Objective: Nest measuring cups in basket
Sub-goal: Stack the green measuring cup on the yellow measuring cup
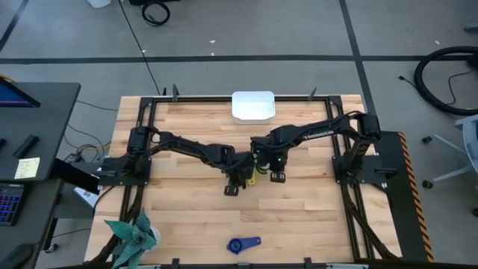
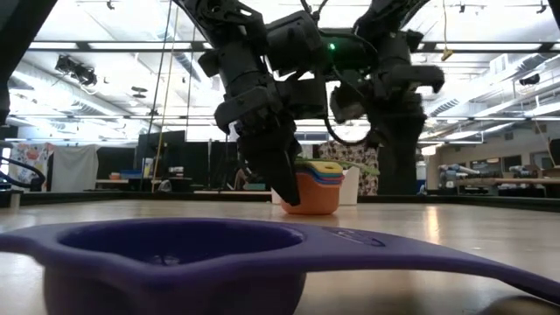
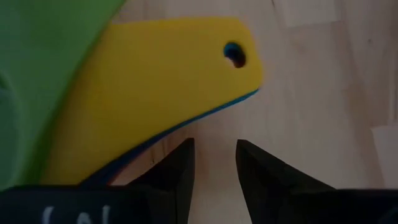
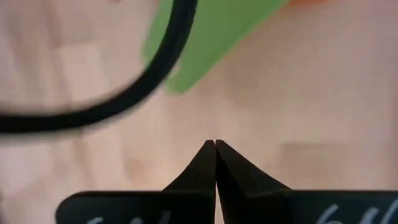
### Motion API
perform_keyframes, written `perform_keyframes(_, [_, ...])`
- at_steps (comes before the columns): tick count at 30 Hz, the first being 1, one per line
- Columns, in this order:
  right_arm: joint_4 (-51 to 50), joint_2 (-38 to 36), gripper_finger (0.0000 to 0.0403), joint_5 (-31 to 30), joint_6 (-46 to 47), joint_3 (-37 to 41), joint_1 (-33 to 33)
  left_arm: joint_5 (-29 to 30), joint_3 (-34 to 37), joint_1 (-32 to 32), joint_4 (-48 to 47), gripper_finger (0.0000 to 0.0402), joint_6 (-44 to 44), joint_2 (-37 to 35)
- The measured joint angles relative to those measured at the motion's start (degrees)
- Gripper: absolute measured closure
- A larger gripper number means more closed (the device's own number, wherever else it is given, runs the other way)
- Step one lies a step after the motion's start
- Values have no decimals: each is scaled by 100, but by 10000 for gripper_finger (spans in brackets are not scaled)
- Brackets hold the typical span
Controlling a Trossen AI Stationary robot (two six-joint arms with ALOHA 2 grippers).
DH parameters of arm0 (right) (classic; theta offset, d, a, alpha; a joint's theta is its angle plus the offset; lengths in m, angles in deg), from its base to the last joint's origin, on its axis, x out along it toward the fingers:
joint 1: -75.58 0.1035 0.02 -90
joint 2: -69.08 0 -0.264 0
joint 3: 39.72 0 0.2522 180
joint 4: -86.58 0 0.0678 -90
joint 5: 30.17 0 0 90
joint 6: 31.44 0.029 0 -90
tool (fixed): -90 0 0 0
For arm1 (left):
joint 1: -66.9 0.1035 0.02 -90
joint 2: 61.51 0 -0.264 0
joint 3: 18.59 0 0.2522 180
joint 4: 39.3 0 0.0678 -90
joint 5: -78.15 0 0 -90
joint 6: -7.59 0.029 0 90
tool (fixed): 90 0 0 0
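At the middle of the surface (image 1: 187, 202) I have a stack of measuring cups (image 2: 311, 191) already nested, orange at the bottom with yellow, blue and green rims showing above it, standing upright on the wood between my two grippers. I read that as the reason both arms crowd the centre: the stack is built here and has yet to go into the basket (image 1: 253, 105), which sits apart at the far edge, with nothing visible in it.

The left gripper (image 3: 214, 163) hangs just beside the stack, its fingers a little apart and holding nothing; the yellow handle (image 3: 168, 81), with a blue one under it and green beside, lies right in front of the tips, not between them. The right gripper (image 4: 215, 149) is on the stack's other side, fingers pressed together on nothing, a green handle (image 4: 208, 37) just ahead and a black cable (image 4: 124, 93) crossing its view.

One dark blue cup (image 1: 243, 244) lies alone near the front edge, well apart from both grippers, so I judge nesting unfinished. A teal plant (image 1: 133, 233) stands at the front left corner.
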Motion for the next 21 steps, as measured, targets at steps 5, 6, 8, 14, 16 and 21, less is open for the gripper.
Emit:
perform_keyframes(5, [356,-4,398,-824,-479,-204,-80,17,4,6,-39,278,-9,-5])
perform_keyframes(6, [431,-4,398,-867,-601,-205,-101,21,4,6,-44,278,-11,-11])
perform_keyframes(8, [472,12,398,-909,-746,-204,-125,17,4,6,-48,278,-29,-11])
perform_keyframes(14, [641,45,398,-673,-1006,-199,-147,8,13,6,-36,278,-109,-17])
perform_keyframes(16, [730,48,398,-443,-1020,-183,-153,4,15,6,-35,278,-111,-26])
perform_keyframes(21, [781,63,398,-128,-1027,-180,-138,-3,34,1,102,278,-155,-31])
